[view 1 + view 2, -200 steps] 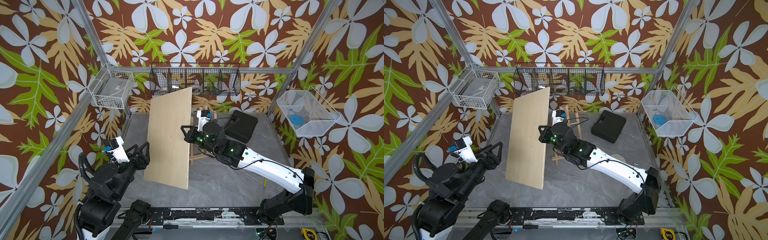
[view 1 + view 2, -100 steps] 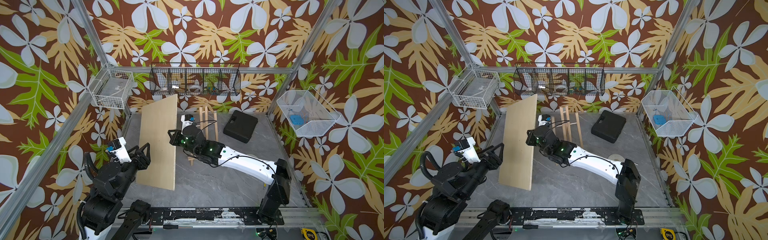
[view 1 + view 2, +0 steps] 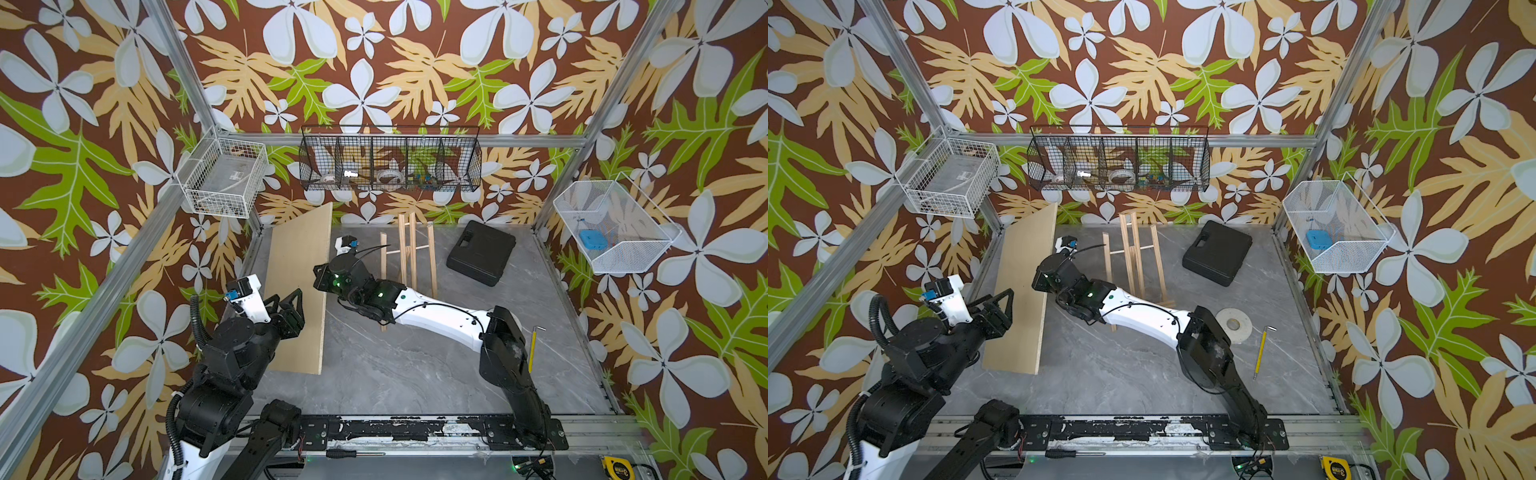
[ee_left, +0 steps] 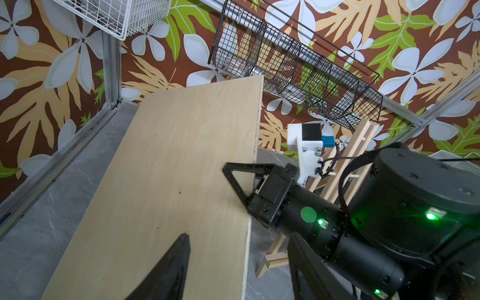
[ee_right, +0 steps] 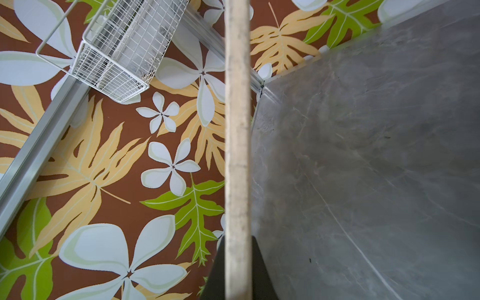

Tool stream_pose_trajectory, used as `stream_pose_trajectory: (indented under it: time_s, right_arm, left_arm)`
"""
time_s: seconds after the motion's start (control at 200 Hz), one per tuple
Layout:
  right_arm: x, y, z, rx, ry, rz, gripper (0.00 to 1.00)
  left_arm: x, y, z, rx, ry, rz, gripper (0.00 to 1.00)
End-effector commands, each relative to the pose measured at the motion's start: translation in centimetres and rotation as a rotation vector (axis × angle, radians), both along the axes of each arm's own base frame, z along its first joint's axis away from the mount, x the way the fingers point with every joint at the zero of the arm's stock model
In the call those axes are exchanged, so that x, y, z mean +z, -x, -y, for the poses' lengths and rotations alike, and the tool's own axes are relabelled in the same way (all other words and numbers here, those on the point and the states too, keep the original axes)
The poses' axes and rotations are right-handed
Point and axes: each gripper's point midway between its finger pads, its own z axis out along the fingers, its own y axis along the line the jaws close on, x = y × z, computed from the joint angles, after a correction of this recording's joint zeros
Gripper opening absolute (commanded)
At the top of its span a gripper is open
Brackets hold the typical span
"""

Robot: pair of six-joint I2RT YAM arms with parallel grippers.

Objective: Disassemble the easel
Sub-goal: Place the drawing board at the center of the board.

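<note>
White mesh basket (image 3: 636,255): blue object (image 3: 591,240) held inside.
Black wire basket (image 3: 461,162): small items, indistinct.
Easel (image 3: 413,245): set on bench (image 3: 415,365) between board (image 3: 299,291) and black case (image 3: 482,257).
Right claw (image 3: 321,277): clamped on board edge.
Left claw (image 3: 284,299): held apart, nothing gripped.

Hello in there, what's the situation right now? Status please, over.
Right tool shut on plywood board edge; left tool open, empty, beside it. Easel being taken apart, board off. Right arm crosses above easel's lower end.
</note>
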Motion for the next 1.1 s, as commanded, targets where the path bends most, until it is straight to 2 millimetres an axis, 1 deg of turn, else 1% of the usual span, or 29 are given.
stream_pose_trajectory:
  time_s: [0.0, 0.065, 0.17, 0.25, 0.365, 0.5, 0.59, 0.621, 0.681, 0.746, 0.811, 0.841, 0.961, 1.096]
  right_arm:
    - [3.6, -0.5, -2.1, 0.024, -0.178, 0.043, 0.00]
    - [2.2, -0.6, -2.7, 0.031, -0.172, 0.018, 0.00]
    - [0.3, -0.8, -3.1, 0.027, -0.167, -0.006, 0.00]
    - [-1.4, -1.1, -3.0, 0.016, -0.158, -0.033, 0.00]
    - [-4.2, -1.7, -2.6, -0.005, -0.151, -0.066, 0.00]
    - [-6.5, -2.4, -2.5, -0.015, -0.125, -0.082, 0.00]
    - [-8.0, -3.0, -2.6, -0.011, -0.113, -0.101, 0.00]
    - [-8.3, -3.2, -2.6, -0.009, -0.110, -0.104, 0.00]
    - [-9.5, -3.6, -2.6, -0.014, -0.090, -0.117, 0.00]
    - [-10.2, -3.8, -2.6, -0.011, -0.076, -0.117, 0.00]
    - [-10.9, -4.2, -2.7, -0.006, -0.054, -0.117, 0.02]
    - [-10.9, -4.4, -2.9, -0.001, -0.048, -0.115, 0.04]
    - [-12.9, -5.0, -3.1, 0.010, -0.013, -0.139, 0.09]
    - [-14.2, -5.1, -3.1, 0.007, 0.008, -0.152, 0.14]
  left_arm:
    - [-0.4, -0.3, -0.5, 0.035, 0.008, 0.000, 0.62]
    - [-0.9, -0.3, -0.9, 0.064, 0.008, -0.003, 0.62]
    - [-1.5, -0.6, -1.5, 0.100, 0.014, 0.004, 0.62]
    - [-1.8, -1.1, -1.2, 0.098, 0.024, 0.003, 0.62]
    - [-1.7, -2.1, -0.5, 0.081, 0.043, 0.007, 0.63]
    - [-1.3, -3.1, -0.3, 0.073, 0.054, 0.014, 0.63]
    - [-1.6, -3.7, -0.5, 0.070, 0.054, -0.003, 0.63]
    - [-1.7, -3.8, -0.5, 0.068, 0.054, -0.007, 0.63]
    - [-2.0, -3.9, -0.5, 0.069, 0.051, -0.013, 0.64]
    - [-2.4, -4.0, -0.5, 0.070, 0.049, -0.019, 0.64]
    - [-3.0, -4.0, -0.5, 0.069, 0.045, -0.031, 0.64]
    - [-3.2, -4.0, -0.5, 0.069, 0.045, -0.037, 0.64]
    - [-4.0, -3.9, -0.6, 0.073, 0.045, -0.046, 0.65]
    - [-4.7, -3.5, -0.9, 0.089, 0.033, -0.053, 0.65]
